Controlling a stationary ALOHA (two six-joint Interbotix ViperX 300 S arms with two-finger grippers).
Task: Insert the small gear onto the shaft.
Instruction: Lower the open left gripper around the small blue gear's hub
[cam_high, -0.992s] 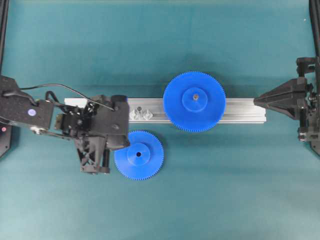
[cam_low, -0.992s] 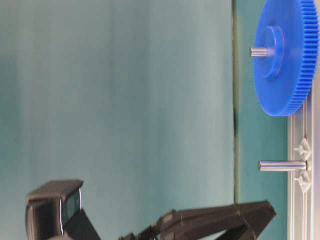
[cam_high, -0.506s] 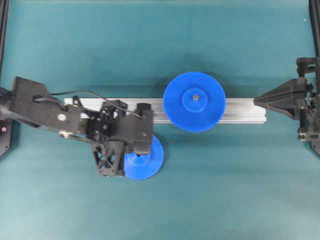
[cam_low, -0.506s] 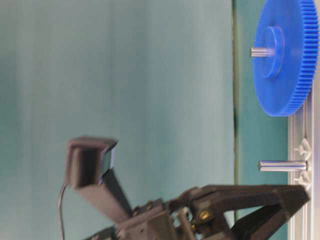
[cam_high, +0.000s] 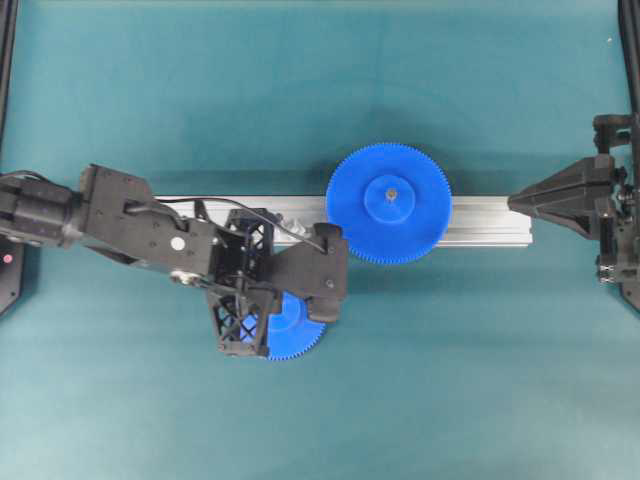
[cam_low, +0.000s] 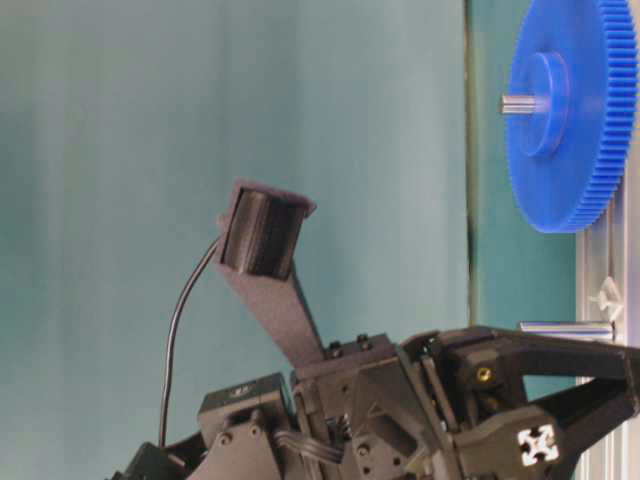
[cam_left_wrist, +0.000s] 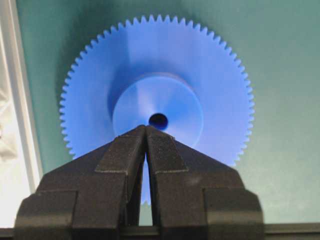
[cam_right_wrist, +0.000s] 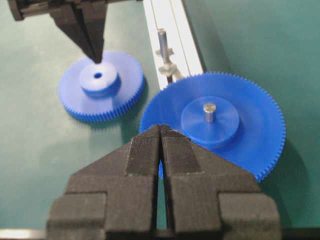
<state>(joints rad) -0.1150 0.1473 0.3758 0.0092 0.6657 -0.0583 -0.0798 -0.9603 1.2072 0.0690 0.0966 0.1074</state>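
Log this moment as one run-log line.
left pincer: shut, tips over small gear hub | right pincer: shut, idle | shaft: bare | gear: on mat

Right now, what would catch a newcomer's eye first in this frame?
The two bright blue gears on the teal table: the wider gear sits on the silver rail, and the small gear lies flat on the mat beside it. Over the small gear's hub hangs the left gripper, jaws shut. The bare shaft stands upright on the rail.
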